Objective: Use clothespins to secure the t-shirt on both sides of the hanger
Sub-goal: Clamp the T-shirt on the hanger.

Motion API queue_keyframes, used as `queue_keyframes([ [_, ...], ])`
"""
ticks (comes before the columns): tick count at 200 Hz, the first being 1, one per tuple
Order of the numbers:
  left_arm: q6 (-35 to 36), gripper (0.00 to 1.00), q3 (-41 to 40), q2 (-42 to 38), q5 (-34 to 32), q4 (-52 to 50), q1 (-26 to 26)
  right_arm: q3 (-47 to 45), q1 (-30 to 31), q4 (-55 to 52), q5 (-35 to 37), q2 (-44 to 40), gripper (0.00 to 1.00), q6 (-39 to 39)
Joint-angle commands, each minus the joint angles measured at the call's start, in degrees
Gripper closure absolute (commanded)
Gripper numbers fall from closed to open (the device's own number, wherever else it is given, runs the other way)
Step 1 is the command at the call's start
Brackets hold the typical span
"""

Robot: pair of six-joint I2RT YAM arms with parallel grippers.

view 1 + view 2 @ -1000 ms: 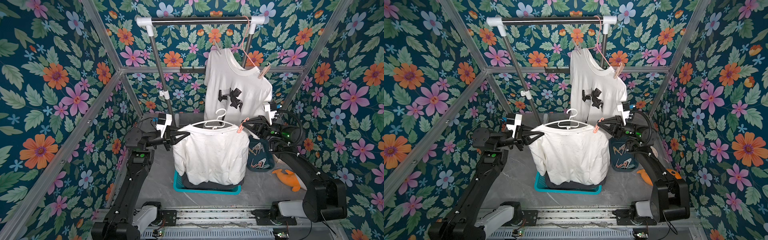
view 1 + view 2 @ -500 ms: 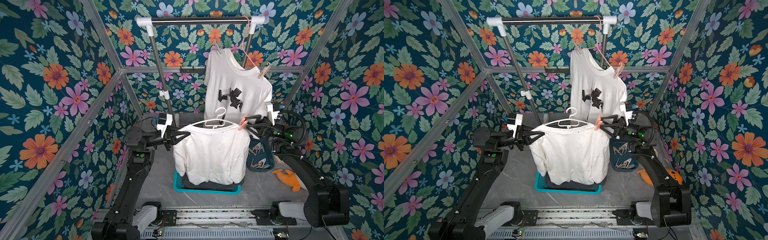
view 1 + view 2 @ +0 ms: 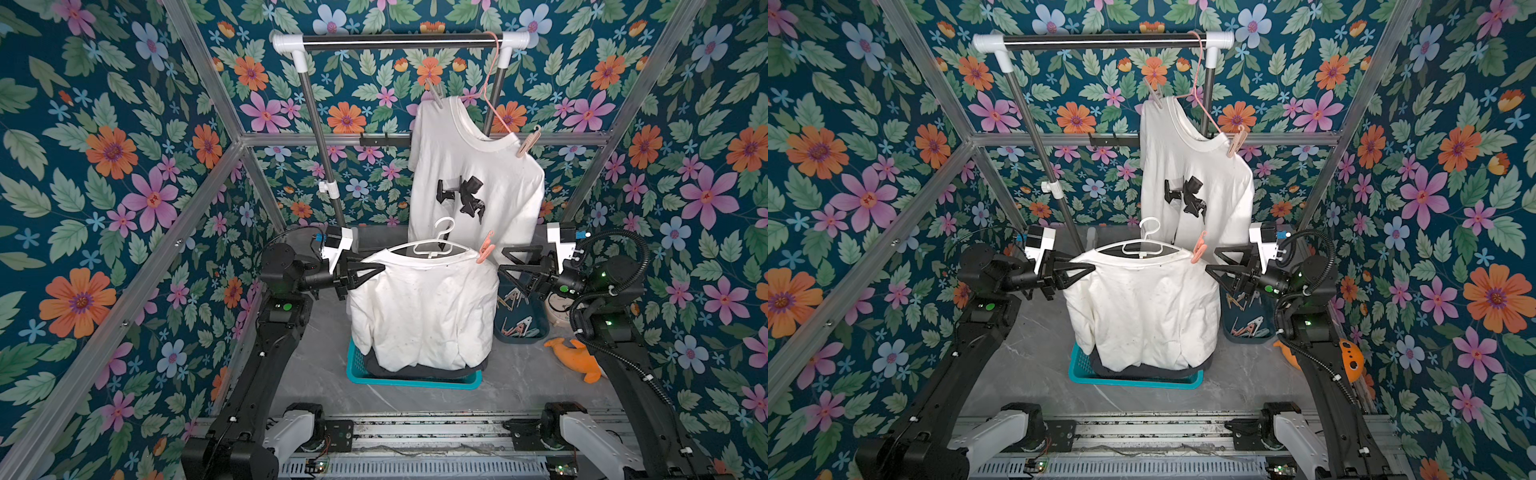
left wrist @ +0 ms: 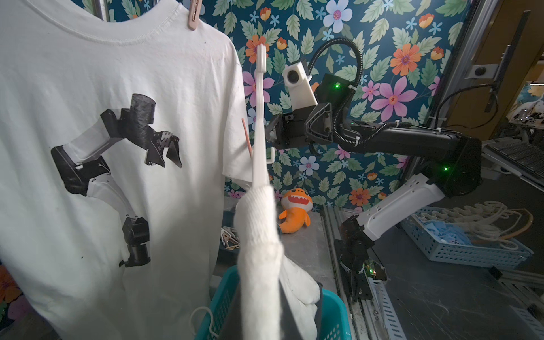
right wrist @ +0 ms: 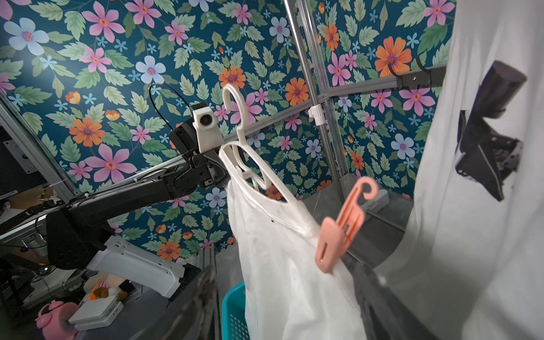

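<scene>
While the left gripper (image 3: 376,270) clamps the left shoulder of a plain white t-shirt (image 3: 419,311) on a white plastic hanger (image 3: 440,245), one salmon-pink clothespin (image 3: 485,249) sits clipped on the right shoulder, with the right gripper (image 3: 501,259) gaping empty beside it. Two pale pegs (image 3: 527,143) pin a second, printed t-shirt (image 3: 478,166) far behind. A dark blue tub (image 3: 521,340) on the right holds more clothespins (image 3: 517,326).

Left arm (image 3: 266,365) and right arm (image 3: 631,386): black links, white base shells (image 3: 291,428), white wrist cameras (image 3: 337,245), green lights (image 3: 286,307); ribbed cable (image 3: 619,235) on right; left gripper (image 3: 380,270), right gripper (image 3: 500,259) black, triangular-fingered.
</scene>
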Motion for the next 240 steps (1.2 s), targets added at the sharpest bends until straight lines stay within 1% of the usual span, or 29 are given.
queue_keyframes([
  [1, -0.95, 1.00, 1.32, 0.26, 1.50, 2.37, -0.03, -0.64, 0.04, -1.19, -2.83, 0.67, 0.27, -3.45],
  [35, -1.83, 1.00, 2.83, 0.68, 3.20, 1.85, -0.03, -1.12, 0.04, -0.95, -4.11, 2.49, 0.27, -4.92],
  [55, -1.42, 1.00, 3.44, 0.71, 3.46, 0.78, -0.03, -1.53, 0.04, 3.52, -6.78, 4.55, 0.30, -2.10],
  [68, -1.64, 1.00, 3.75, 0.97, 3.82, 0.73, -0.02, -1.77, 0.04, 5.37, -7.51, 6.00, 0.35, -1.46],
  [85, -2.09, 1.00, 4.33, 1.27, 4.29, 0.72, -0.03, -2.77, 0.03, 9.86, -8.48, 7.29, 0.38, 1.34],
  [98, -2.39, 1.00, 4.66, 1.49, 4.36, 0.71, -0.01, -3.42, 0.09, 13.57, -8.72, 7.78, 0.45, 3.59],
  [105, -2.46, 1.00, 4.72, 1.64, 4.52, 0.67, -0.03, -3.59, 0.29, 14.26, -8.78, 7.79, 0.46, 3.88],
  [142, -2.76, 1.00, 5.17, 2.21, 4.52, 0.62, -0.03, -3.39, 1.79, 11.48, -8.22, 7.78, 0.66, 1.25],
  [199, -3.31, 1.00, 5.91, 3.04, 4.63, 0.62, -0.03, -3.87, 1.98, 10.13, -7.01, 7.11, 0.88, -0.23],
  [209, -3.43, 1.00, 6.01, 3.08, 4.75, 0.62, -0.03, -3.74, 2.11, 10.19, -7.14, 7.10, 0.89, -0.15],
  [240, -3.58, 1.00, 6.01, 3.46, 4.66, 0.45, -0.03, -3.09, 2.66, 9.83, -7.67, 7.35, 0.89, 0.06],
])
